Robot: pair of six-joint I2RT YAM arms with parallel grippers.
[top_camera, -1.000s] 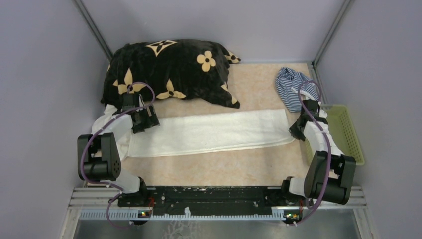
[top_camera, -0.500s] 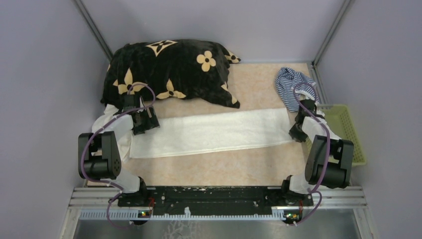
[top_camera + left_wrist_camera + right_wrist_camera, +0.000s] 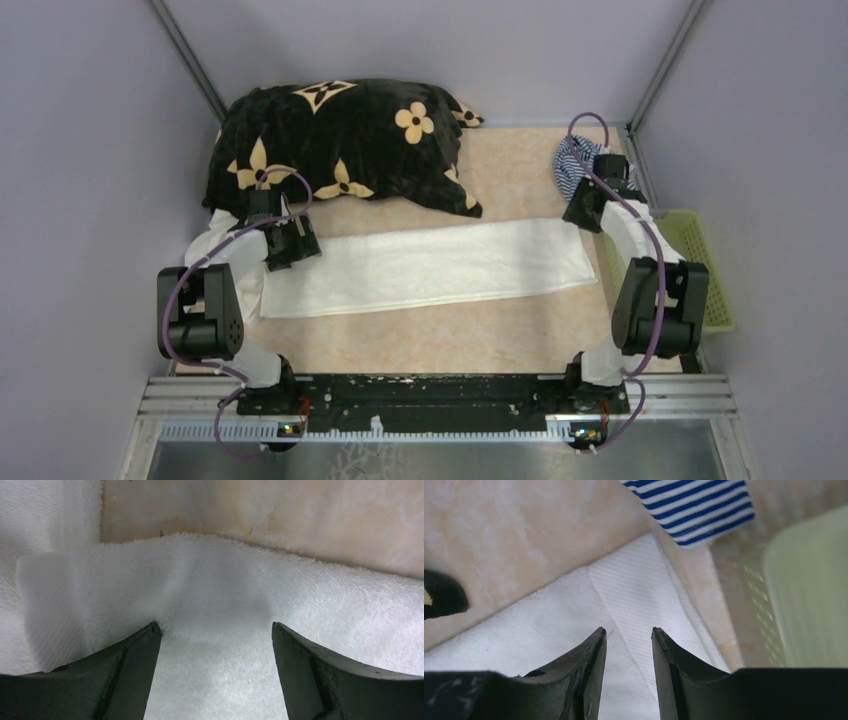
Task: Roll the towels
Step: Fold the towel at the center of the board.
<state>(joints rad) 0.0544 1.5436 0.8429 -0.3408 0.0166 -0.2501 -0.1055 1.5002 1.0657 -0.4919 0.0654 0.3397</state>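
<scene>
A long white towel point(image 3: 430, 265) lies flat across the tan mat, below the pillow. My left gripper point(image 3: 303, 243) hovers over its left end. In the left wrist view that gripper point(image 3: 216, 627) is wide open, with the towel's terry point(image 3: 240, 590) showing between the fingers. A second white towel point(image 3: 212, 240) lies bunched under the left arm. My right gripper point(image 3: 575, 213) sits at the long towel's far right corner. Its jaws point(image 3: 629, 630) stand partly apart, with nothing between them, above the towel's hem point(image 3: 634, 585).
A black pillow with tan flowers point(image 3: 340, 140) fills the back left. A blue-and-white striped garment point(image 3: 572, 165) point(image 3: 694, 505) lies at the back right, under the right wrist. A pale green basket point(image 3: 700, 250) point(image 3: 809, 595) stands along the right edge.
My right gripper has opened and let go of the towel's right end. It has moved back toward the striped garment. The left arm has not moved.
</scene>
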